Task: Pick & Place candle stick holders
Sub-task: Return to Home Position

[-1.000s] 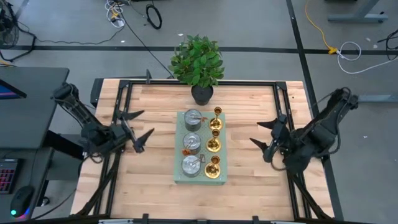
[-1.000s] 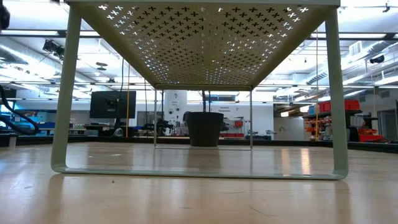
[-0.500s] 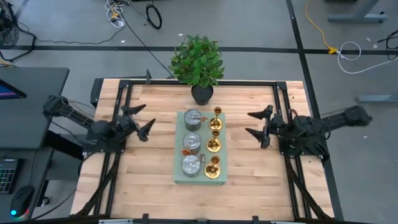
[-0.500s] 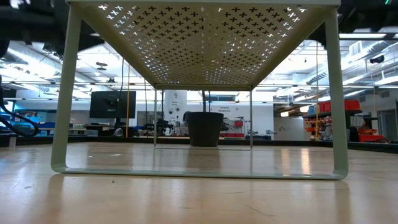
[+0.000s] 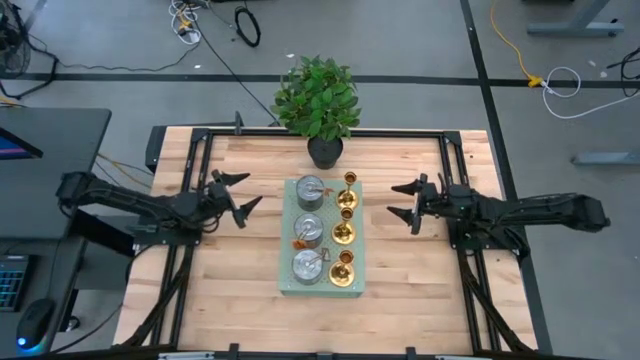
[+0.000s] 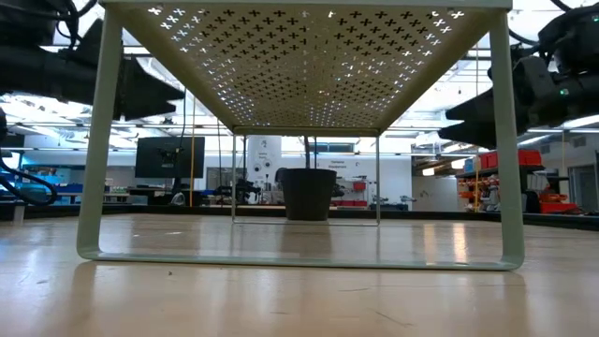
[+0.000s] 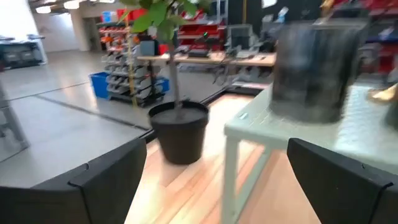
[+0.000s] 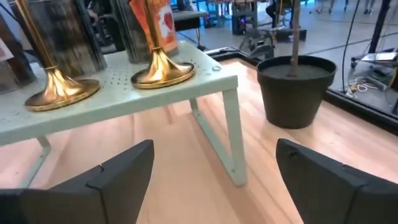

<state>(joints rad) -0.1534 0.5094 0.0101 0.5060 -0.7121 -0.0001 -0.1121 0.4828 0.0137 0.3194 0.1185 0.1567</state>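
Observation:
Three squat silver holders [image 5: 310, 190] [image 5: 309, 228] [image 5: 307, 266] and three gold holders [image 5: 347, 195] [image 5: 343, 231] [image 5: 343, 270] stand on their bases on a pale green perforated board [image 5: 322, 287] at the table's middle. My left gripper [image 5: 240, 192] is open and empty left of the board. In its wrist view [image 7: 211, 162] a silver holder [image 7: 317, 68] stands ahead. My right gripper [image 5: 396, 200] is open and empty right of the board. Its wrist view [image 8: 214, 149] shows two gold bases [image 8: 161, 71] [image 8: 59, 90].
A green plant in a black pot [image 5: 324, 150] stands on the table just behind the board's far end, and also shows in the low view [image 6: 309, 194]. The board stands on thin legs [image 6: 98, 140] above the wood. Bare wood lies either side and near the front edge.
Both arms have stretched out low and level. My left gripper has gone toward the board from the left and a little toward the far edge. My right gripper has gone toward the board from the right. Both stay open, and the holders have not moved.

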